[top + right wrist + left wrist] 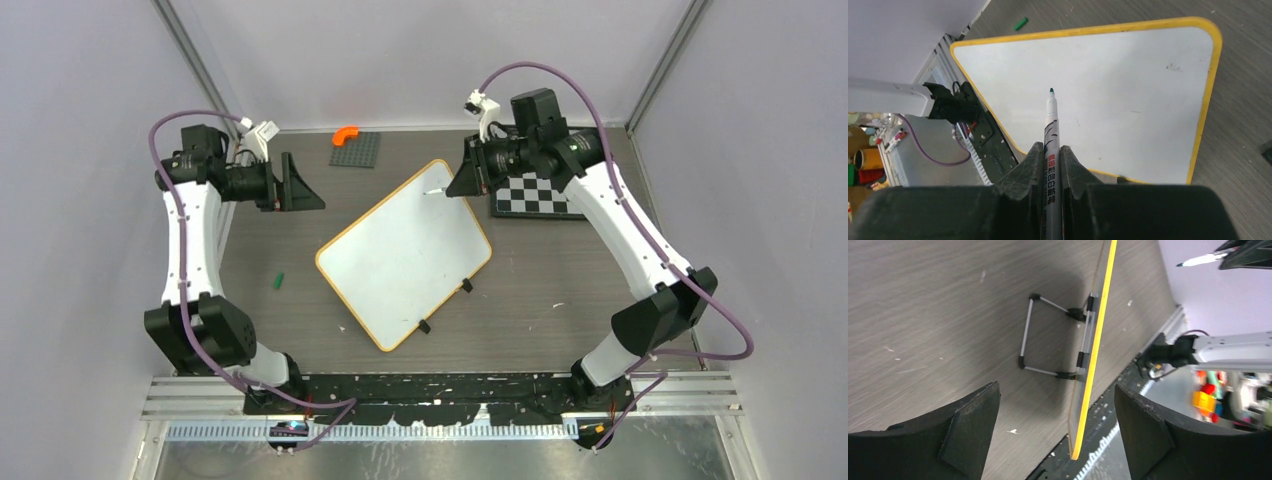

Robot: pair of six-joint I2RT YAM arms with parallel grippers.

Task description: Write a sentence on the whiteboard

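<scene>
The whiteboard [405, 255] lies tilted mid-table on its clip feet, with a yellow rim and a blank face. No green sentence shows on it. My right gripper [462, 182] is at the board's far corner, shut on a white marker [1052, 135]. The marker's green tip [1051, 90] points over the white surface [1118, 90]; I cannot tell whether it touches. My left gripper [300, 185] is open and empty, left of the board. In the left wrist view the gripper [1057, 396] looks at the board edge-on [1096, 350], and the marker [1200, 260] shows at the top right.
A black-and-white chequered board [540, 193] lies behind the right gripper. A grey baseplate [357, 148] with an orange piece [345, 133] sits at the back. A small green cap [280, 281] lies on the table left of the whiteboard and also shows in the right wrist view [1021, 23].
</scene>
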